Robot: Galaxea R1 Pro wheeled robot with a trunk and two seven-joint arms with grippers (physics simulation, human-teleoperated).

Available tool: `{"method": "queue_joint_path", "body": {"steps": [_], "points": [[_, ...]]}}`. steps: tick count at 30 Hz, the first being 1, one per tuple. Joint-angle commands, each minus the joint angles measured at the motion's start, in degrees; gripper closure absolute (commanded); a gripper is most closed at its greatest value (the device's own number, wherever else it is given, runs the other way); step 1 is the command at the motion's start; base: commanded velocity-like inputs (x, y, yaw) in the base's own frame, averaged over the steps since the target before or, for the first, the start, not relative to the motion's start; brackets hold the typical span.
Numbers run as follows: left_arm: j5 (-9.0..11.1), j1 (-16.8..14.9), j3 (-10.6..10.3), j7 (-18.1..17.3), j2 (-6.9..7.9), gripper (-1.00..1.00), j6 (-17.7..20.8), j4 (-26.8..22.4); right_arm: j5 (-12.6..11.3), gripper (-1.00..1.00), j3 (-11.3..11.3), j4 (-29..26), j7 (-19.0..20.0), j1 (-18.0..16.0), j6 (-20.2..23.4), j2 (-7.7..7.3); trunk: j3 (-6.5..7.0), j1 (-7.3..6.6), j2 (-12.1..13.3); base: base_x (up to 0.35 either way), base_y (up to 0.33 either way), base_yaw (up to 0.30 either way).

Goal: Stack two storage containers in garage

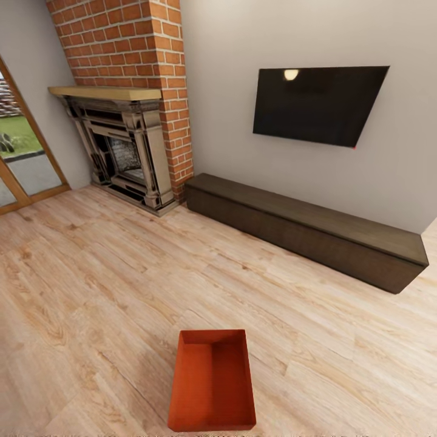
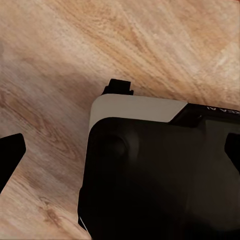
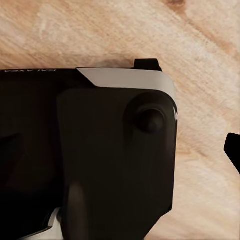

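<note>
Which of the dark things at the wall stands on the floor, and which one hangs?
The long low cabinet stands on the wood floor along the grey wall. The television hangs on that wall above it, clear of the cabinet top.

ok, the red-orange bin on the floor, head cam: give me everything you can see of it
The storage container is a red-orange rectangular open-top bin with low, slightly flared walls and a matte, plastic-looking finish. It looks empty: the inner floor shows bare. It sits upright, flat on the light wood plank floor, long side running away from the camera, at the bottom centre of the head view. Nothing else touches it; the fireplace and low dark TV bench stand well beyond it.
</note>
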Motion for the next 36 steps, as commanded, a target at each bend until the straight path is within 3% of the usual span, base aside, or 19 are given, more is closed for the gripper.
{"method": "queue_joint_path", "body": {"steps": [1, 23, 36], "points": [[0.4, 0.0, -0.2, 0.2, -0.01, -1.0, 0.1, 0.0, -0.5, -1.0, 0.5, 0.1, 0.0, -0.1, -0.3, 0.06, -0.15, 0.0, 0.0, 0.0, 0.0, 0.0], [0.4, 0.0, -0.2, 0.2, -0.01, -1.0, 0.1, 0.0, -0.7, -1.0, 0.4, 0.2, 0.5, -0.1, -0.1, 0.14, -1.77, 0.0, 0.0, 0.0, 0.0, 0.0], [0.4, 0.0, -0.2, 0.2, -0.01, -1.0, 0.1, 0.0, -0.6, -1.0, 0.4, 0.2, 0.7, -0.1, -0.2, 0.09, -1.89, 0.0, 0.0, 0.0, 0.0, 0.158]]}}
